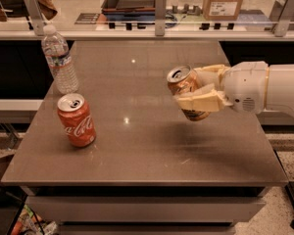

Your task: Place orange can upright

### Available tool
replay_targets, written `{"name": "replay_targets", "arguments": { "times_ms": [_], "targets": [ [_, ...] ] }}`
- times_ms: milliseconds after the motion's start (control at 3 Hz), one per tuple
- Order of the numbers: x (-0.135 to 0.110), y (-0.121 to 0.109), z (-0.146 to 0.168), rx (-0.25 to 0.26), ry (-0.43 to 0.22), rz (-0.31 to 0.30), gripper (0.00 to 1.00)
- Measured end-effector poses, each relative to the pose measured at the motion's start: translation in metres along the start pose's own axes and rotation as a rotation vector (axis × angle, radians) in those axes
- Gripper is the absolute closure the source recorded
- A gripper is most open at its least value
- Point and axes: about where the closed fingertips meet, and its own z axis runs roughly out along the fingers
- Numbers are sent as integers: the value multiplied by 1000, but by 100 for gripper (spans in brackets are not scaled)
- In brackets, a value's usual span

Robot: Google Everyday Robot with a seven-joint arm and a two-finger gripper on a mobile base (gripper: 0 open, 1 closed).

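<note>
The orange can (185, 84), golden-orange with a silver top, is held in my gripper (201, 89) above the right half of the table (137, 146). The can is nearly upright, tilted a little to the left, its top facing up and toward the camera. The cream fingers (202, 102) are closed around its body from the right. Its bottom hangs clear of the tabletop. My white arm reaches in from the right edge.
A red Coca-Cola can (77, 119) stands upright at the front left of the table. A clear water bottle (60, 59) stands behind it at the left edge. A glass rail with posts runs behind the table.
</note>
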Motion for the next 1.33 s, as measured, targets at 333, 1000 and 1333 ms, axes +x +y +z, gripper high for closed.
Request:
{"name": "replay_targets", "arguments": {
  "times_ms": [333,1000,1333],
  "targets": [
    [-2,0,25,-29,-80,-15,100],
    [13,10,65,-73,-206,20,100],
    [28,18,80,-83,-254,53,100]
  ]
}}
